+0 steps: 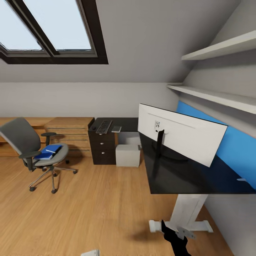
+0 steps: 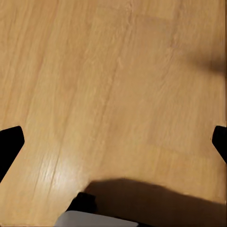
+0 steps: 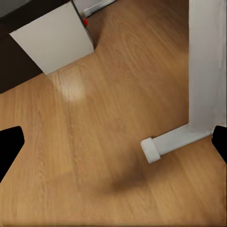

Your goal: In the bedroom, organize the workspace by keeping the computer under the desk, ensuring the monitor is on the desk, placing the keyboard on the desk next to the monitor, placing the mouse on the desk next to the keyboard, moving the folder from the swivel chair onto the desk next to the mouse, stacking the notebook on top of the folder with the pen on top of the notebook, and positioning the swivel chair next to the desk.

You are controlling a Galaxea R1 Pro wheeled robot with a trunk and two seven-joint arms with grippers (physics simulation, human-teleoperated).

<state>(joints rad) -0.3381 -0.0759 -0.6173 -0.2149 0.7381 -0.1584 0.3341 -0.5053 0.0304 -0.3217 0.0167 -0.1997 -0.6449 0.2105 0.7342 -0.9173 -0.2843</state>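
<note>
The grey swivel chair (image 1: 26,142) stands on the floor at the left, away from the desk. The blue folder (image 1: 49,152) lies on its seat with a small white streak on top. The black L-shaped desk (image 1: 177,177) fills the right side. On it stands the monitor (image 1: 181,133), its pale back towards me. The keyboard (image 1: 104,126) lies on the far wing, with a small dark mouse (image 1: 93,127) to its left and a small thin grey item (image 1: 116,128) to its right. The light grey computer (image 1: 128,155) sits under the desk. My left gripper (image 2: 113,142) and right gripper (image 3: 113,142) hang open over bare floor.
An oak dresser (image 1: 71,133) stands against the back wall behind the chair. The desk's white leg (image 3: 205,71) and foot (image 3: 172,142) are close to my right gripper. Two wall shelves (image 1: 220,97) run above the desk. Open plank floor (image 1: 99,206) lies between me and the chair.
</note>
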